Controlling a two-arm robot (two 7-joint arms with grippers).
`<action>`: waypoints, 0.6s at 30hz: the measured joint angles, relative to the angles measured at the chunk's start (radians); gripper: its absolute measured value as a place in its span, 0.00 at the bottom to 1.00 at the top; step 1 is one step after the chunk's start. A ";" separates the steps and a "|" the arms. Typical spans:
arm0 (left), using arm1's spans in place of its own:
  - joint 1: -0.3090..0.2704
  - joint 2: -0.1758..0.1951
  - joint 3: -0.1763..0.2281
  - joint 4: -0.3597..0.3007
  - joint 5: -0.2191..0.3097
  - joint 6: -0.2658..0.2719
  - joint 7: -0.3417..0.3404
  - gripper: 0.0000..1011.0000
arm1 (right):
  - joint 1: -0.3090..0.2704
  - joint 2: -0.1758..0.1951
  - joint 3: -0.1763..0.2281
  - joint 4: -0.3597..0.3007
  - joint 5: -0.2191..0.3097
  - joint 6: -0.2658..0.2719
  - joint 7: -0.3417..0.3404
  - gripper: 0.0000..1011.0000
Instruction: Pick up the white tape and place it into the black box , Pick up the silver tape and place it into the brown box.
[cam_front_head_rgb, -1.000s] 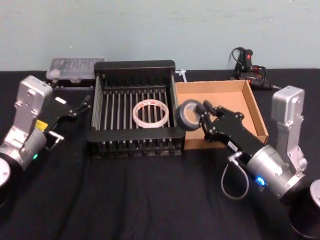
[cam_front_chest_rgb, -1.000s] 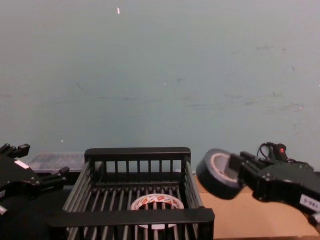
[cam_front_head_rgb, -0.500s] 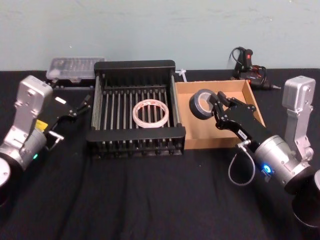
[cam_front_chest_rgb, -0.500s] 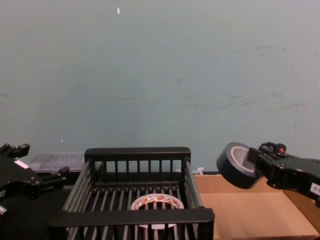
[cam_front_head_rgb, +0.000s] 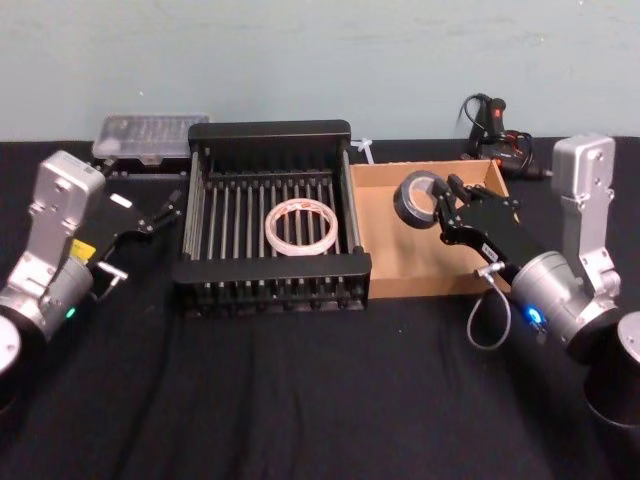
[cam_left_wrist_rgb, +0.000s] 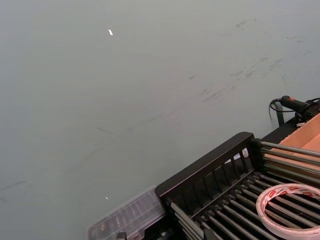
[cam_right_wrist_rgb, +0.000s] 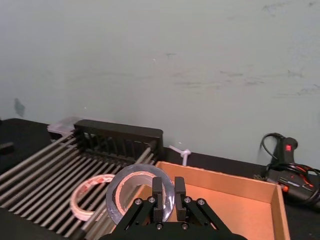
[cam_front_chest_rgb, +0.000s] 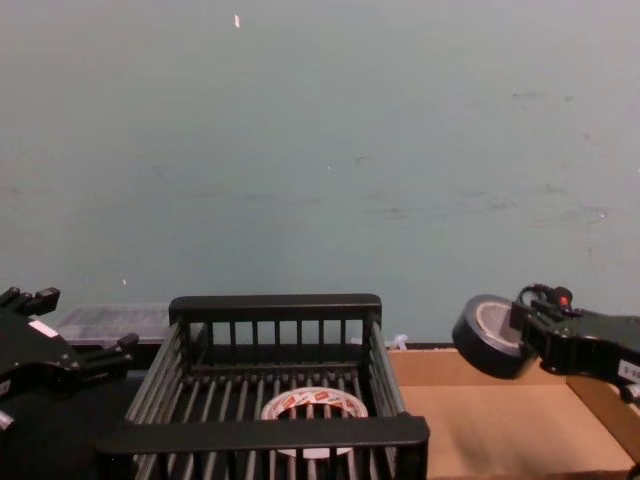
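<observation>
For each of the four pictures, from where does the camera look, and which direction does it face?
Head: high, looking down; both arms, right gripper holding silver tape over brown box.
Chest: low, facing the wall across black box.
Left wrist: beside the crate, toward white tape.
Right wrist: behind its fingers.
All show the crate.

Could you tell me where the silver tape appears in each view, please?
Head: silver tape, held above the brown box.
Chest: at right, above the box.
Right wrist: centre bottom, in the right tool.
Left wrist: not in it.
Shared landmark: black box.
</observation>
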 joint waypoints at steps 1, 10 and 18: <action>0.000 0.000 0.000 0.000 0.000 0.000 0.000 0.99 | 0.008 -0.004 0.001 0.011 -0.009 0.004 -0.004 0.15; 0.000 0.000 0.000 0.000 0.000 0.000 0.000 0.99 | 0.051 -0.021 0.011 0.070 -0.046 0.023 -0.009 0.15; 0.000 0.000 0.000 0.000 0.000 0.000 0.000 0.99 | 0.094 -0.036 0.017 0.151 -0.070 0.028 0.001 0.15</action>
